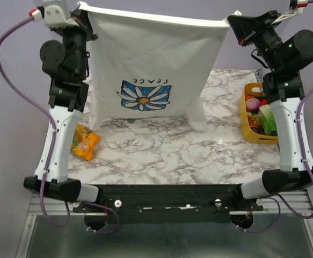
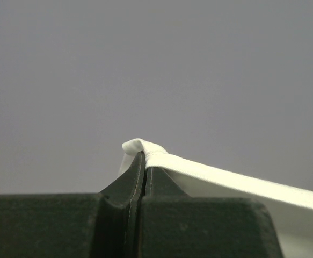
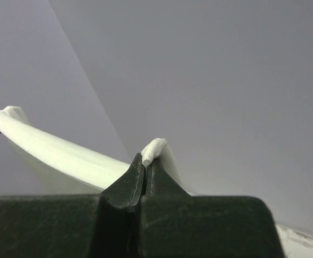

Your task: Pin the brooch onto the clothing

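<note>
Between the left gripper [image 2: 144,158] and the right gripper [image 3: 145,159], the T-shirt [image 1: 156,54] hung like a banner. Its held edge ran straight across from one to the other, and the cloth dropped below both. Each pair of jaws was pinched tight on a bunched corner of that edge. The flower print [image 1: 144,95] sat upside down, below and midway between them. And the brooch? On the table, just showing at the shirt's lower hem, so the left arm was the nearer of the two. Both were occupied; one would likely have to release first.
</note>
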You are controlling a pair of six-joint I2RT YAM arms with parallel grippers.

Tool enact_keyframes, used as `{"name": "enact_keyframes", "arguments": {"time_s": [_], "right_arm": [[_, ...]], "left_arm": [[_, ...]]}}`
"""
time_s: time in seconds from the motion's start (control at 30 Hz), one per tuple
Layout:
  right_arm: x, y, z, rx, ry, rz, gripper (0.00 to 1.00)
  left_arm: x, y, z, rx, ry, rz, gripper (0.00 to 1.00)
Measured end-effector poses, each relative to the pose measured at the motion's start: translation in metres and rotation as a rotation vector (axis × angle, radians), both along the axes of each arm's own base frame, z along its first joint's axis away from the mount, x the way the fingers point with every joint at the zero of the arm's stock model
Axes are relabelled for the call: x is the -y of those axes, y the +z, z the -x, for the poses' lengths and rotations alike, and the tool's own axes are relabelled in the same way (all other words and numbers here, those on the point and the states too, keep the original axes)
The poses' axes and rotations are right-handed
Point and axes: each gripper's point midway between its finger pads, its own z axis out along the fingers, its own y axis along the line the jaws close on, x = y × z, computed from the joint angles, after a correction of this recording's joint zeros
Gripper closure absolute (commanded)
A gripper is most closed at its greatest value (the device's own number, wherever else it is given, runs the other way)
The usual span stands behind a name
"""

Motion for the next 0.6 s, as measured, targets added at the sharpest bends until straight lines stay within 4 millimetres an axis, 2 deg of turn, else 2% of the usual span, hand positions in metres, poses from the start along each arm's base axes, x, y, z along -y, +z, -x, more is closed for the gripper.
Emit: {"name": "enact_keyframes", "arguments": {"time_s": [0.13,0.17,0.23,0.37,0.5,0.6], "right_arm": [[0.011,0.017,-0.035,0.031,-0.082,-0.036,0.99],[0.013,0.018,-0.046,0.031,-0.098,-0.043,0.99],[0.019,0.021,-0.072,0.039,-0.136,-0.062,0.99],[0.031,0.018,-0.12,0.037,-0.192,-0.102,0.99],[0.043,0.007,-0.159,0.039,-0.253,-0.148,0.99],[0.049,-0.001,-0.175,0.048,-0.286,-0.179,0.99]], "left_arm": [[0.008,0.016,-0.045,-0.027,0.007,-0.015,1.0],[0.011,0.013,-0.064,-0.048,0.009,-0.023,1.0],[0.015,0.014,-0.088,-0.057,0.013,-0.031,1.0],[0.024,-0.006,-0.141,-0.093,0.019,-0.044,1.0],[0.03,-0.038,-0.176,-0.134,0.017,-0.054,1.0],[0.035,-0.049,-0.191,-0.129,0.007,-0.049,1.0]]}}
